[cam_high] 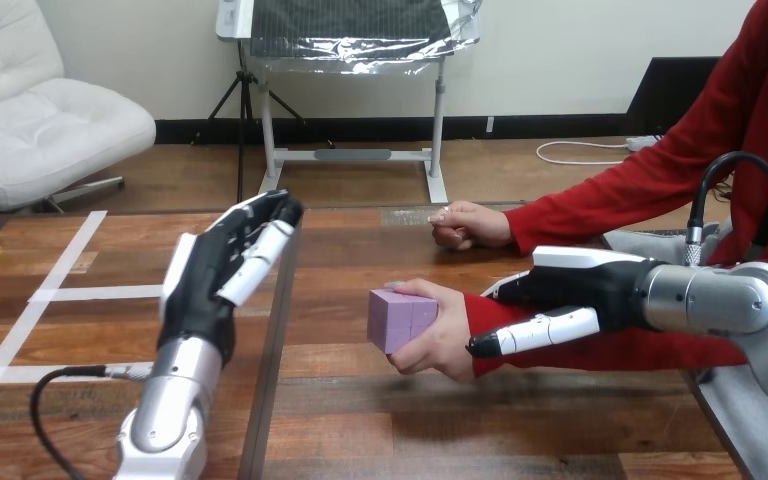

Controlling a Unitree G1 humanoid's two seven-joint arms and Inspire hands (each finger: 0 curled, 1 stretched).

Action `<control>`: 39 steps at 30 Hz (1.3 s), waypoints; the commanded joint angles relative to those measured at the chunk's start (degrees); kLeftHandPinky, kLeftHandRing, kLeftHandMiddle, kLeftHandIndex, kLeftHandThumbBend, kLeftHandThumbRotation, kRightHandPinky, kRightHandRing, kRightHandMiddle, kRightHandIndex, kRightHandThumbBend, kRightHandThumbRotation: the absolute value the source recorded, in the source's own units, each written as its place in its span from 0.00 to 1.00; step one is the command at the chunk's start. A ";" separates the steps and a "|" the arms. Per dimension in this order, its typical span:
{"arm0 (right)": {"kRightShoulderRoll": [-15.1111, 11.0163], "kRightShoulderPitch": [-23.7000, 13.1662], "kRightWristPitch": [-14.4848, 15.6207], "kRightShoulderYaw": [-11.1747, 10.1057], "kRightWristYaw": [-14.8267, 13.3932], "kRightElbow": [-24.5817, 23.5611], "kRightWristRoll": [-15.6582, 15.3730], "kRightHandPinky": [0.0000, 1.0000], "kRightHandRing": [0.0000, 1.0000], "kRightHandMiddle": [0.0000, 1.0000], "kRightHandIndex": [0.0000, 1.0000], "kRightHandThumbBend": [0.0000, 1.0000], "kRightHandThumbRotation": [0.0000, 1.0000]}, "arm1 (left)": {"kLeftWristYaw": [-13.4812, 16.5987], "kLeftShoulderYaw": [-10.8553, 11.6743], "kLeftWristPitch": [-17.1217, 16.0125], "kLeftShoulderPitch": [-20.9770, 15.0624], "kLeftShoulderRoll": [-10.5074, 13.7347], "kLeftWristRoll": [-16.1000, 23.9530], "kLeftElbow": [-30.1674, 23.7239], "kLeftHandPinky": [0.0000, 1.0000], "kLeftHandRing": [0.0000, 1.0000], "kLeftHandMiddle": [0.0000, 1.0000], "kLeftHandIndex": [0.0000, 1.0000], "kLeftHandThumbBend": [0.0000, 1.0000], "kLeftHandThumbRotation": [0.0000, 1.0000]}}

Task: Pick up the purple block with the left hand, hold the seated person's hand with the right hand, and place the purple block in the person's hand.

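Observation:
The purple block point(398, 320) lies in the person's hand point(442, 338) at the table's middle, with that hand's fingers and thumb closed round it. My right hand point(600, 285) comes in from the right and is open beside the red-sleeved forearm just behind that hand. My left hand point(205, 275) is raised at the left, well apart from the block, its fingers straight and holding nothing.
The person's other hand point(468, 226) rests as a fist on the table farther back. White tape lines point(60, 293) mark the wooden table point(360, 420) at the left. A dark seam runs front to back beside my left arm.

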 commanded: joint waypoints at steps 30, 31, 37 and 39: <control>-1.63 4.36 3.61 -7.69 -4.05 -11.51 6.58 0.81 0.90 0.92 0.98 1.00 1.00 | 0.36 1.41 -1.89 2.98 -0.51 -2.83 -9.27 0.84 0.84 0.83 0.74 0.39 0.46; -1.66 4.58 3.51 -7.77 -4.34 -11.80 6.55 0.81 0.90 0.92 0.98 1.00 1.00 | 0.40 1.43 -1.99 3.09 -0.58 -2.88 -9.39 0.83 0.84 0.83 0.73 0.39 0.46; -1.23 6.60 3.44 -8.87 -7.16 -14.03 6.85 0.81 0.90 0.92 0.97 1.00 1.00 | 0.88 1.37 -3.13 4.11 -0.92 -2.82 -10.35 0.80 0.81 0.81 0.71 0.38 0.43; -0.71 7.43 3.28 -9.38 -8.55 -14.61 7.05 0.81 0.90 0.92 0.97 1.00 1.00 | 0.99 1.29 -3.31 4.51 -1.00 -2.82 -10.81 0.79 0.81 0.80 0.70 0.38 0.43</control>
